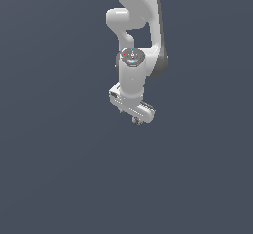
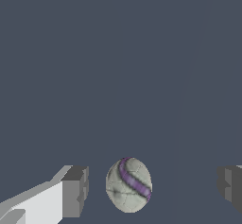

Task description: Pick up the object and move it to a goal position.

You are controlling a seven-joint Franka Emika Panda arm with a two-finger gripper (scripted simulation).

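Observation:
The object (image 2: pixel 128 184) is a small roundish lump, mottled grey-tan with a purple streak across it. In the wrist view it lies on the dark floor between my gripper's (image 2: pixel 152 188) two grey fingertips (image 2: pixel 75 190), nearer one pad than the other and touching neither. The gripper is open, its jaws set wide apart. In the exterior view the white arm reaches straight down and the gripper (image 1: pixel 137 120) hangs low over the floor. I can make out the object there, small, just below the hand; the hand partly covers it.
A flat round grey cap (image 1: pixel 133 57) with red and green dots tops the arm's wrist joint. The floor (image 1: pixel 54 169) is a plain dark grey-blue surface, with nothing else on it in either view.

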